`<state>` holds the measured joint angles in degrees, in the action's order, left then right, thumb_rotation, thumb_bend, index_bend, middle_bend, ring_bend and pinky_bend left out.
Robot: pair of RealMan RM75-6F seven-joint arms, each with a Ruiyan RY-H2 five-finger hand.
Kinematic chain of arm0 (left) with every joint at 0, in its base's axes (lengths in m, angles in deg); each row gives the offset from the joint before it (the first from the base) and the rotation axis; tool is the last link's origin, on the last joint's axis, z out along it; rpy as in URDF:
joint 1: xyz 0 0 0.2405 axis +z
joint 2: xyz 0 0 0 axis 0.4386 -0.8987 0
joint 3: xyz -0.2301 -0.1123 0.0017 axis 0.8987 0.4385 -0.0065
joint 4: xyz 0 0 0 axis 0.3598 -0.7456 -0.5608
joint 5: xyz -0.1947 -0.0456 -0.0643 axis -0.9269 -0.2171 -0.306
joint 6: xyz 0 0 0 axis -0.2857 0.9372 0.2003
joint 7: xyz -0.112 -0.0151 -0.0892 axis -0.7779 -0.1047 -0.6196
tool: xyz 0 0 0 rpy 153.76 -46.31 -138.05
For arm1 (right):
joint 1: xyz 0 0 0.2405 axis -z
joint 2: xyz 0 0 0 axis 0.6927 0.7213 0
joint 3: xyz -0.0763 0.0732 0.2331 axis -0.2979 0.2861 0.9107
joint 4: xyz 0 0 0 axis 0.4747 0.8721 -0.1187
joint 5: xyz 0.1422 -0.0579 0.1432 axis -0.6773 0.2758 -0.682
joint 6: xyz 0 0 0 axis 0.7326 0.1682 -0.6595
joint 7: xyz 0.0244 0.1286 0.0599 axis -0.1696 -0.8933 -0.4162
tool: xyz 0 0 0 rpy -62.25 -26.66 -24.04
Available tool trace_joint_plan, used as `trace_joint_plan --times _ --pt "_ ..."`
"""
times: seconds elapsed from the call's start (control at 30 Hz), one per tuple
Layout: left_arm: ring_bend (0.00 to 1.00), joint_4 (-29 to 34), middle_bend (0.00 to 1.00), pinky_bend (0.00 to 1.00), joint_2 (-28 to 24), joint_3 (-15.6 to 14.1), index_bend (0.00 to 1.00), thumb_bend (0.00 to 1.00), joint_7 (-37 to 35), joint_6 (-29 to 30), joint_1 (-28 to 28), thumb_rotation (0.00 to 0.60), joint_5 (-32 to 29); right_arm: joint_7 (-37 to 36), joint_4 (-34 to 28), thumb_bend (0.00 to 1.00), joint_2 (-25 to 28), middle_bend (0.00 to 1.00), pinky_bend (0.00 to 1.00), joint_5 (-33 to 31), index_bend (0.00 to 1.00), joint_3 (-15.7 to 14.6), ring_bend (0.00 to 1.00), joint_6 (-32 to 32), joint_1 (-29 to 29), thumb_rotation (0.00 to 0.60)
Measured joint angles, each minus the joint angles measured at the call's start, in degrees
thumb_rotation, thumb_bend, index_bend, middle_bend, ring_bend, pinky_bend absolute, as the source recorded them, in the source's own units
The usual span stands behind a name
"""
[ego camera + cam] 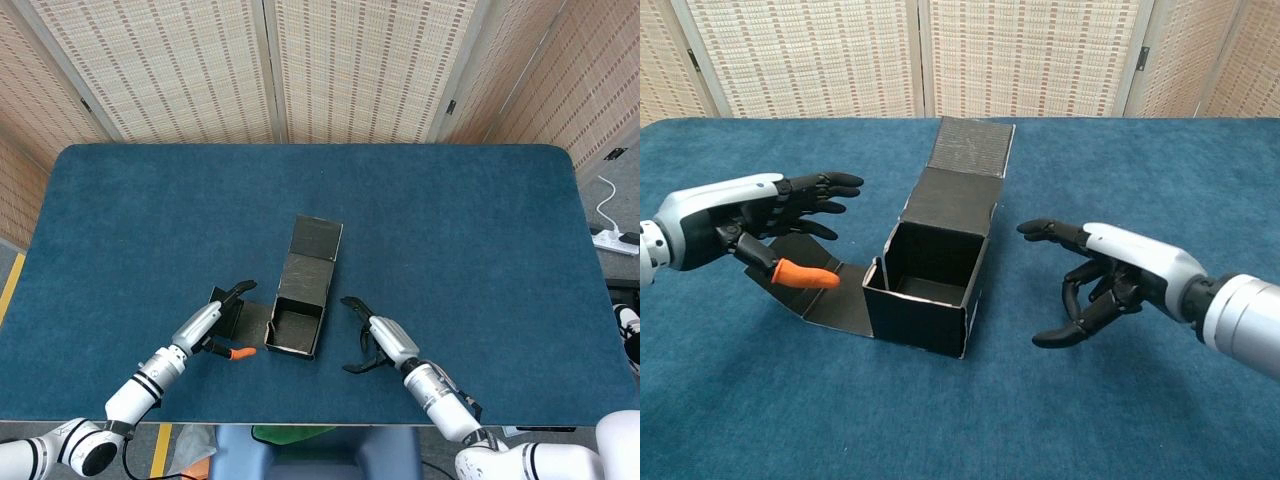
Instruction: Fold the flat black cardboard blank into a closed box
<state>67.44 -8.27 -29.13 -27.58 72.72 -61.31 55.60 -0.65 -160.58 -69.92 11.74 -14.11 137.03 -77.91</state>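
The black cardboard box (297,318) is seen near the front-centre of the blue table (450,220), partly formed – four walls stand upright round an open cavity, top uncovered. Behind it, the lid panel (952,198) is sloped up and away from the rear wall, w/ a further end flap (971,146) rising beyond that. On the box's left side a side flap (825,285) is laid flat on the table, still joined at the base of the left wall.

The left hand (735,215) is held above that flat flap, just beside the box but apart from it. Its fingers (825,190) are spread and stretched toward the box; nothing is gripped. An orange-tipped thumb (805,273) is pointed down-right over the flap; whether it touches the cardboard cannot be told from either view.

The right hand (1110,275) is held to the right of the box, clear of it, w/ a visible gap of blue table between. Fingers are apart and loosely curved – one upper finger (1045,230) is extended toward the box, the lower ones curled under the palm. Nothing is held.

In the head view both hands are seen flanking the box at approx. the same depth, left hand (205,322) over the flap, right hand (378,342) off the front-right corner. Woven screens (300,60) are set behind the table.
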Motion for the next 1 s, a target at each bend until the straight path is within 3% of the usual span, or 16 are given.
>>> trace_joint_plan --times 0.37,0.67,0.87,1.0 --pt "0.00 -0.6 0.00 0.15 -0.8 -0.2 0.00 0.21 -4.8 0.0 0.2 0.600 1.5 5.3 5.1 0.00 -12.5 0.00 1.00 -8.0 0.00 5.5 0.55 -0.2 0.0 0.600" --pt "0.00 -2.3 0.00 0.15 -1.8 -0.8 0.00 0.21 -11.4 -0.3 -0.1 0.600 4.3 11.1 13.0 0.00 -21.6 0.00 1.00 -9.9 0.00 9.6 0.55 1.3 -1.7 0.600" --pt "0.00 -3.0 0.00 0.15 -2.4 -1.3 0.00 0.21 -14.3 0.6 -0.2 0.600 5.7 12.4 17.4 0.00 -23.6 0.00 1.00 -10.8 0.00 13.3 0.55 1.3 -2.6 0.600" --pt "0.00 -3.5 0.00 0.15 -2.4 -1.7 0.00 0.21 -14.9 1.1 -0.2 0.600 6.5 12.0 16.6 0.00 -22.7 0.00 1.00 -10.5 0.00 13.6 0.55 0.7 -2.1 0.600"
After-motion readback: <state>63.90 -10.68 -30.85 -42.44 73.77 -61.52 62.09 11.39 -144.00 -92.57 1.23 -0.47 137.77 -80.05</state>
